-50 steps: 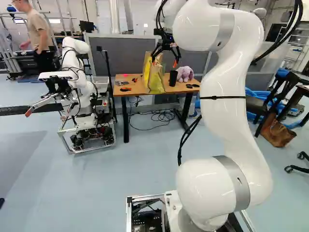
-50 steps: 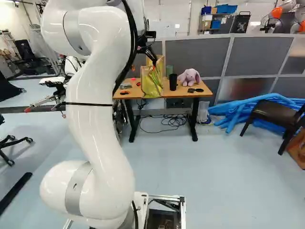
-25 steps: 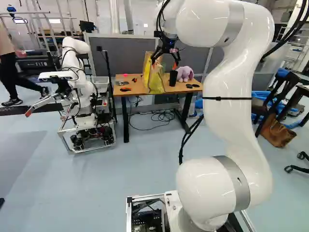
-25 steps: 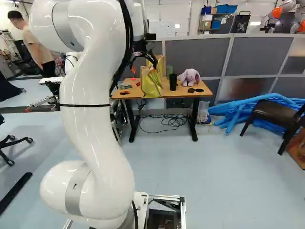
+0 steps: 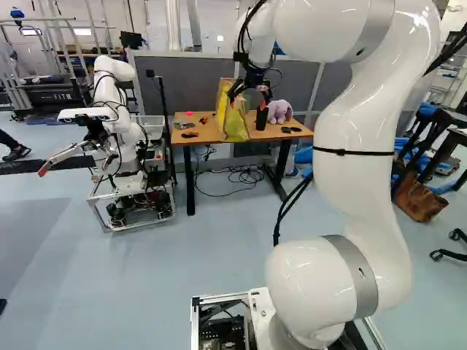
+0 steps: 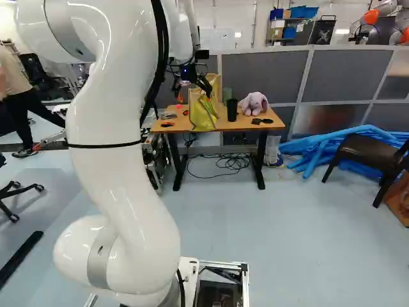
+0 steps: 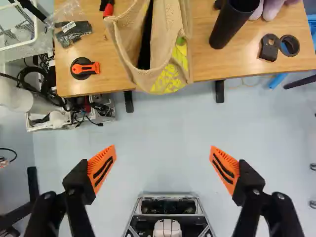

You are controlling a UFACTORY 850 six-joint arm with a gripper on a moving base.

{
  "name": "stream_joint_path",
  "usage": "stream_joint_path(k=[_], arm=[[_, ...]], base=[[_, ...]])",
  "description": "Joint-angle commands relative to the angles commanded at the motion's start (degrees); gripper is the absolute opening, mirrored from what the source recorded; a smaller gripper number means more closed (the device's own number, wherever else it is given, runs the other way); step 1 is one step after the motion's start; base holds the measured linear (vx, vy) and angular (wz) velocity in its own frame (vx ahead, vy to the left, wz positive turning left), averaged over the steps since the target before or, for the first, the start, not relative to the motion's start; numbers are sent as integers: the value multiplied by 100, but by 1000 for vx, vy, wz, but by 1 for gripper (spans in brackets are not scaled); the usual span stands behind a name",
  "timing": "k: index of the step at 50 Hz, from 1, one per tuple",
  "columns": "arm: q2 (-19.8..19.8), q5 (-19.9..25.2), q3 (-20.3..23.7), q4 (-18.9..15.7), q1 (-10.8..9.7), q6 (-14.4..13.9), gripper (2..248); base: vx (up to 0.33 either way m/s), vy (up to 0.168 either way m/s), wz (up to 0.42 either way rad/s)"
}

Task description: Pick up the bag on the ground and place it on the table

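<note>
1. Bag [image 7: 170, 78] ahead of the gripper [image 5: 248, 95], whose jaws stand wide apart.
2. It sits upright on the table [image 7: 203, 66], by the edge, yellow printing on its side.
3. Beyond, a dark packet [image 7: 75, 37] bears a small white label [image 7: 68, 26].

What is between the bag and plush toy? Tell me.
Between the bag and the plush toy stands a black cup, a green object behind it, in the right base view.
</note>
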Motion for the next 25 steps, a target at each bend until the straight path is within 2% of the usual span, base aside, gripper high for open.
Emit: stream_joint_path(k=[25], arm=[[726,1801,1636,-20,0,-32,247]], base=[[0,0,0]])
